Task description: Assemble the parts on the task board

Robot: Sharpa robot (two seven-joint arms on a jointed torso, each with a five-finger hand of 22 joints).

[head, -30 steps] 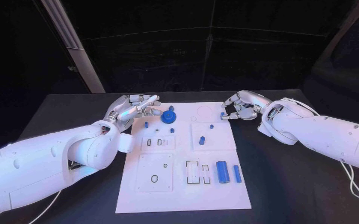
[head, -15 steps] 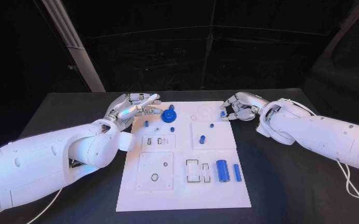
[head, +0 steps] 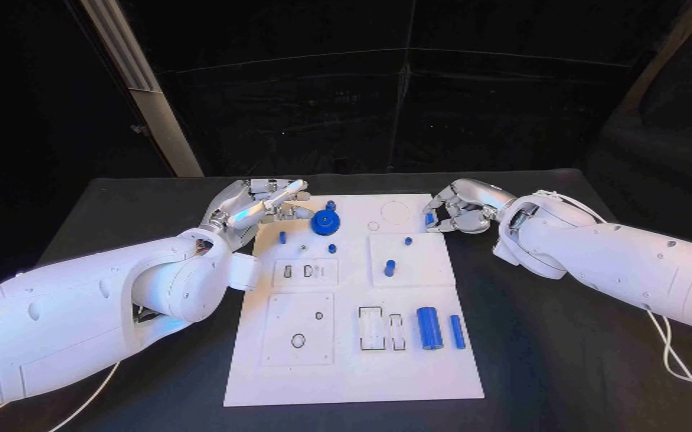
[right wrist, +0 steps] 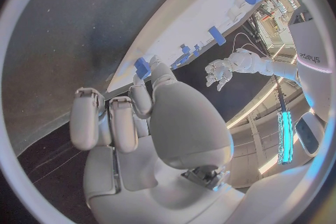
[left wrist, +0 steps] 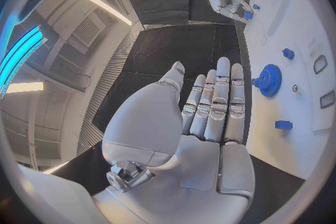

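Toothed blue gear (head: 326,221) on flat white task board (head: 353,372).

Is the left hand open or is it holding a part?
Open. The left hand shows a bare palm with straight fingers, beside the blue gear.

right hand (head: 459,208) | small blue part (head: 430,219) pinched | still at task board's far right edge

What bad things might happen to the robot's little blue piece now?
1. The right hand pinches a small blue part just by its fingertips at the task board's far right edge; it might slip and drop onto the black table.
2. The left hand, open with fingers stretched out, sits close beside the blue gear; a sideways move might bump it.
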